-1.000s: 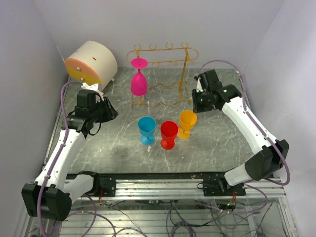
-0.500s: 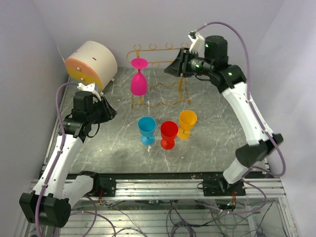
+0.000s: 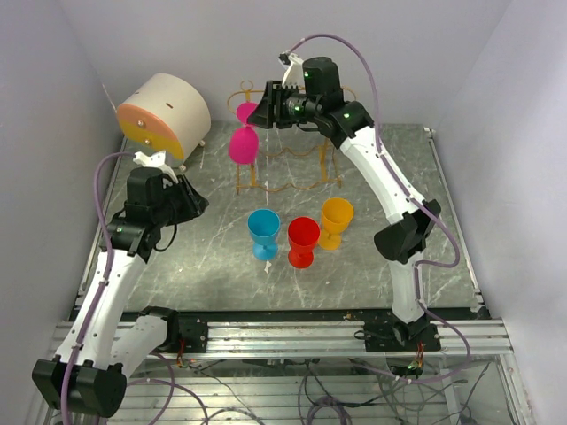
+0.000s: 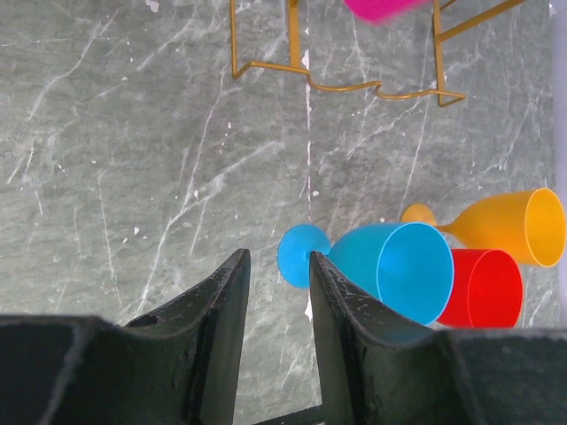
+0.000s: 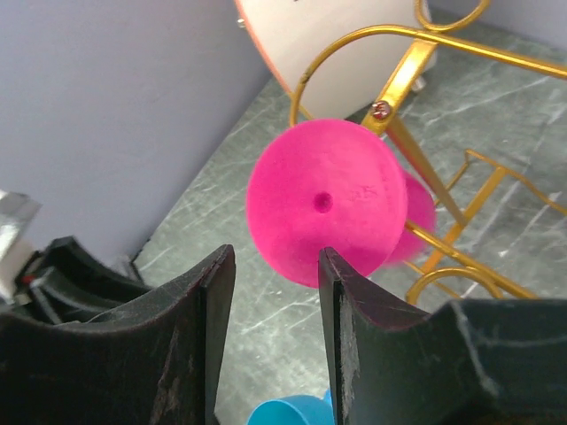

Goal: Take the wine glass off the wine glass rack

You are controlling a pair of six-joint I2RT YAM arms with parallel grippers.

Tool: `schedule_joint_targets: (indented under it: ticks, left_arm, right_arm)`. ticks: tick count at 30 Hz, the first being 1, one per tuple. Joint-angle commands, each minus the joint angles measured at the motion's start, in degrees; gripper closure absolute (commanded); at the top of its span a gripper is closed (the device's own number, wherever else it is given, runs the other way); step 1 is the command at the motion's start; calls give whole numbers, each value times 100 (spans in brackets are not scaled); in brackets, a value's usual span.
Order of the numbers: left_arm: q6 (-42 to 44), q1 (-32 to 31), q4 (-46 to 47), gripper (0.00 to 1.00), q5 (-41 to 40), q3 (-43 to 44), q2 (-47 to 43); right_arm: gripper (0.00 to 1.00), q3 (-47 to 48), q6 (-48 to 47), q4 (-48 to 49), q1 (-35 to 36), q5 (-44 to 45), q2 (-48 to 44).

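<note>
The pink wine glass [image 3: 241,144] hangs upside down at the left end of the wine glass rack [image 3: 332,133], foot up and bowl down. My right fingers [image 3: 264,112] are up beside its foot, spread apart with nothing in them. My left fingers [image 3: 190,199] are well above the counter [image 3: 362,219], well away from the rack. They have only a small gap and hold nothing.

I think a few things could go wrong here. The rack is thin wire, so a bump could make it rock or tip. If I pull the glass the wrong way, its foot could catch on the rail and drag the whole rack. If I pinch only the edge of the foot, the glass could slip and drop onto the blue glass [image 3: 263,228], red glass [image 3: 302,237] or orange glass [image 3: 336,217] just in front.

The right wrist view shows the round pink foot [image 5: 323,204] facing my fingers [image 5: 275,261] and the gold rail [image 5: 390,40] curling past it, but not the bowl's full length. The top view shows that, and the three glasses below. The left wrist view shows the rack's wavy lower bar [image 4: 354,87] sitting on the counter.
</note>
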Motion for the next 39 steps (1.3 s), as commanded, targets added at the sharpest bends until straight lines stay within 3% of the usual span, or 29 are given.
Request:
schedule_joint_targets:
  ticks: [1,11,19,39]
  left_arm:
    - [-82,1,-1,56,-147,69,-206]
    - [-181,1,24,57,93,-83,-127]
    - [-199,1,-49,57,63,-140,-265]
    - [-274,1,-142,57,27,-359,-439]
  right_arm:
    - [57,7,-390,184,100,666,-270]
    - [57,-295,-448,303,164,1215,-460]
    - [57,6,-339,340,130,1467,-297]
    - [58,134,-306,308,15,1428,40]
